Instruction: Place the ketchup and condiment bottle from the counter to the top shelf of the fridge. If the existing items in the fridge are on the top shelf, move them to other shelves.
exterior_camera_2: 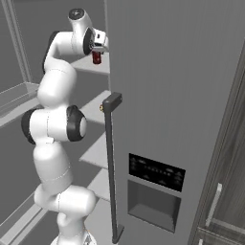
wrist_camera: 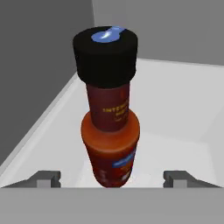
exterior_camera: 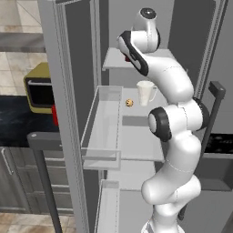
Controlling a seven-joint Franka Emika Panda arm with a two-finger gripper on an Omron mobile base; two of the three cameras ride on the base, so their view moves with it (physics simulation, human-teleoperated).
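Fingertips (wrist_camera: 48, 178) stand spread either side of the condiment bottle (wrist_camera: 110, 131), upright on the top shelf (wrist_camera: 175, 113); gripper (wrist_camera: 111, 179) open, release step; you should retreat straight back

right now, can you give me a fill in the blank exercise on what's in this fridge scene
1. The red bottle stands upright on the ____ shelf of the fridge.
2. Its cap is ____ in colour, with a blue mark on top.
3. The gripper has its jaws ____, one fingertip on each side of the bottle.
4. On the shelf below stands a white ____ beside a small round brown thing.

Missing words: top; black; open; jug
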